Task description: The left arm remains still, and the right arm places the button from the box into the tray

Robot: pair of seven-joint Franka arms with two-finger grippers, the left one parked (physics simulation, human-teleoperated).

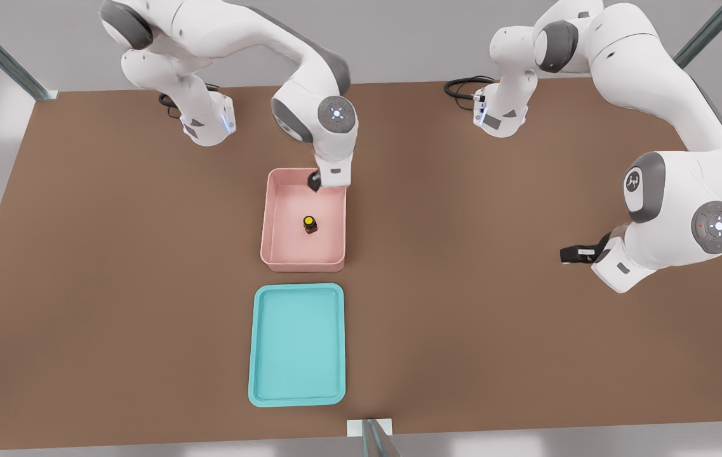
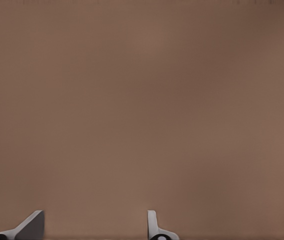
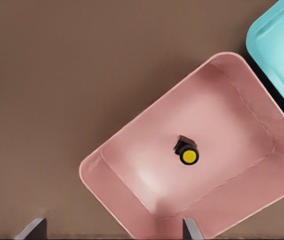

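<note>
Two containers sit in a line on the brown counter (image 1: 113, 254): nearest the camera is the turquoise tray (image 1: 297, 398), and just beyond it, not touching, the pink box (image 1: 303, 259). The button (image 1: 310, 224) stands yellow cap up on the box floor, roughly in the middle and clear of every wall. Farther back, the right arm (image 1: 310, 82) comes in from the front view's left and hangs its pincer (image 1: 315, 183) over the box's far right corner, fingers (image 3: 190, 230) spread wide and holding nothing.
</note>
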